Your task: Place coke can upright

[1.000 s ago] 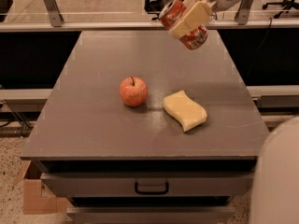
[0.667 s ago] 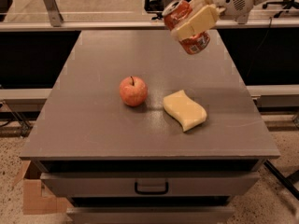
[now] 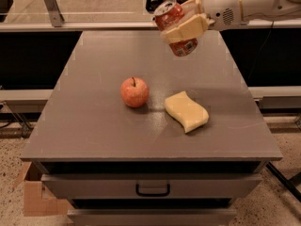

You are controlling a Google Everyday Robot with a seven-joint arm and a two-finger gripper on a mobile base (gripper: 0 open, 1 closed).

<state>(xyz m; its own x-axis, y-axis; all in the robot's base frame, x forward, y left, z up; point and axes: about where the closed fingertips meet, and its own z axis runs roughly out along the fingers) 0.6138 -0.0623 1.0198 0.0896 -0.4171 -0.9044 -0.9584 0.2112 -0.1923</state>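
Your hand (image 3: 182, 26) is clamped around the one coke can (image 3: 168, 14), holding it tilted in the air above the far part of the worktop (image 3: 84, 107), nearer the far right corner. On the worktop you have one apple (image 3: 135, 92) near the middle. One yellow sponge (image 3: 186, 111) lies close by toward the right edge, not touching the apple.

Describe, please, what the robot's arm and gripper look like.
The arm is a smooth, rounded white shell with a small dotted round patch near the wrist. The gripper, top centre-right around the coke can, has flat, cream-yellow fingers.
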